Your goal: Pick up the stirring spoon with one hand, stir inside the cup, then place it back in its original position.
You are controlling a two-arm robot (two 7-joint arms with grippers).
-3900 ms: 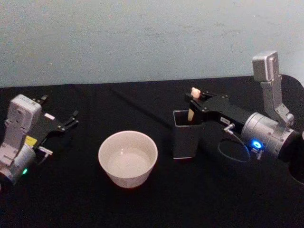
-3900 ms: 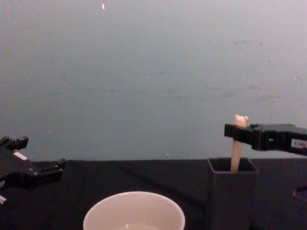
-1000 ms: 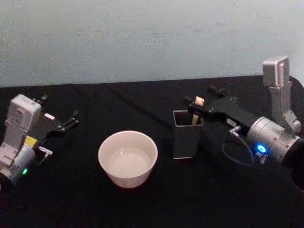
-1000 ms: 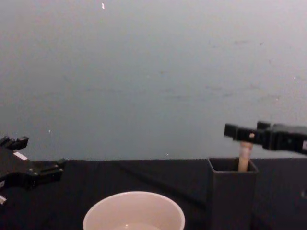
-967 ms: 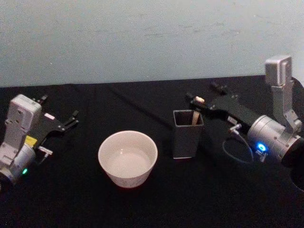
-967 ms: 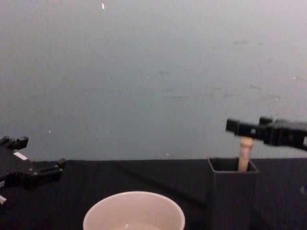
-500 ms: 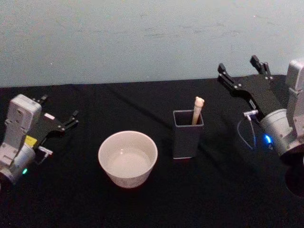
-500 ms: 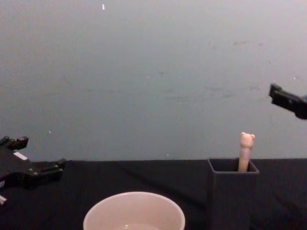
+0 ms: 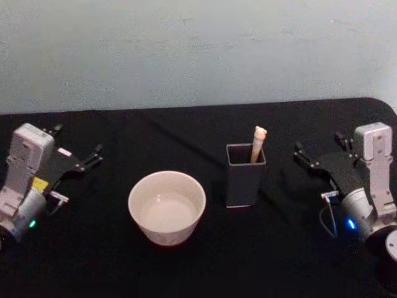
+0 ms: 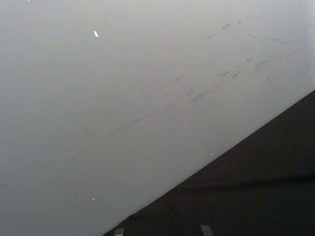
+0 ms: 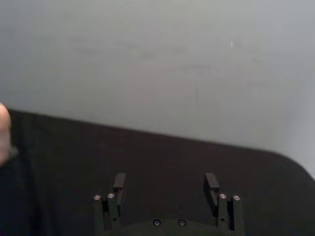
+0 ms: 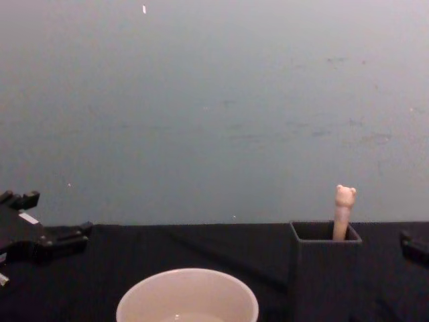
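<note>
Stirring spoon [image 9: 257,143]: standing in the dark grey square holder [image 9: 245,180], leaning a bit toward the holder's right wall. All you can see is the beige handle with the little bear head poking out above the rim; the metal bowl is down inside, hidden. From the chest view it's the same deal, spoon [image 12: 342,213] sticking up out of the holder [image 12: 324,268] at its right side.

Cup [image 9: 167,207]: wide white cup sitting on the black table [image 9: 186,267], just left of the holder and a touch closer to the robot. Not touching the holder. In the chest view you get its rim [image 12: 188,295] low in the middle.

Right gripper [image 9: 318,155]: over on the right side of the table, well apart from the holder and the spoon, holding nothing. Fingers are spread wide, with the black table showing between them; the right wrist view [image 11: 165,182] shows the two black fingers clearly separated. Blue light glows on the arm behind it.

Left gripper [image 9: 77,155]: parked at the far left of the table, well apart from the cup, nothing in it. Its fingers look spread as well. The chest view catches it [image 12: 40,238] at the left edge.

Wall [image 9: 198,49]: plain pale wall behind the table.
</note>
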